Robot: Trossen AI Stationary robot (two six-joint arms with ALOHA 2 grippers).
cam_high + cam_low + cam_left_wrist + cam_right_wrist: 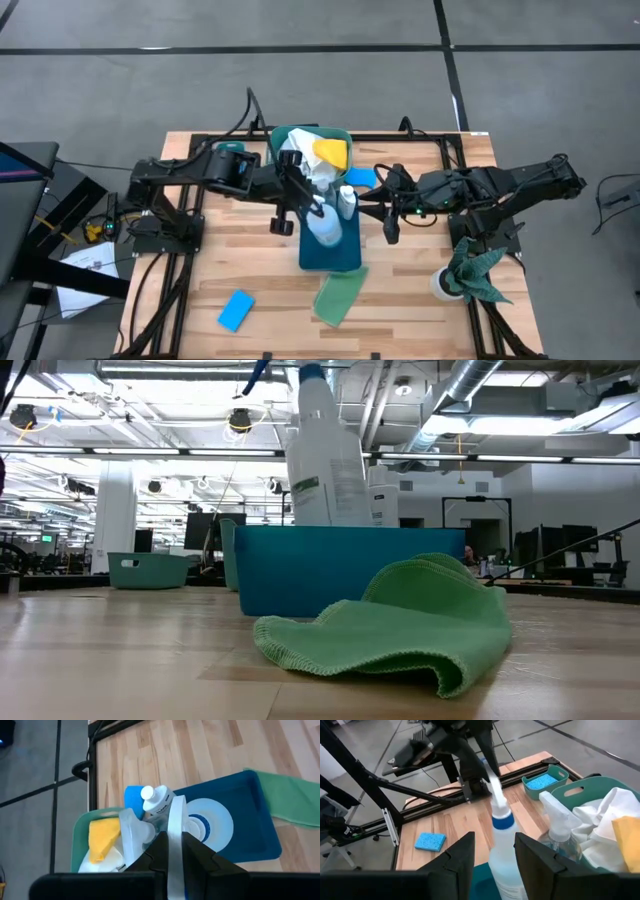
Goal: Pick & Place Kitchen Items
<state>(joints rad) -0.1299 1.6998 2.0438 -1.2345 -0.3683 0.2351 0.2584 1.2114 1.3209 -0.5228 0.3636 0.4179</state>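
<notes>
Spray bottle upright in blue bin, between both jaws.

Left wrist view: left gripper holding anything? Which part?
Left gripper is shut on a thin white strip, pinched at its near end, over the blue plastic tray. It belongs to the spray bottle in the tray.

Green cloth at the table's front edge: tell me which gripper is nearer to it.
Right, narrowly. The right gripper hangs just up and right of the green cloth. The left gripper sits farther back, over the blue bin by the large bottle.
</notes>
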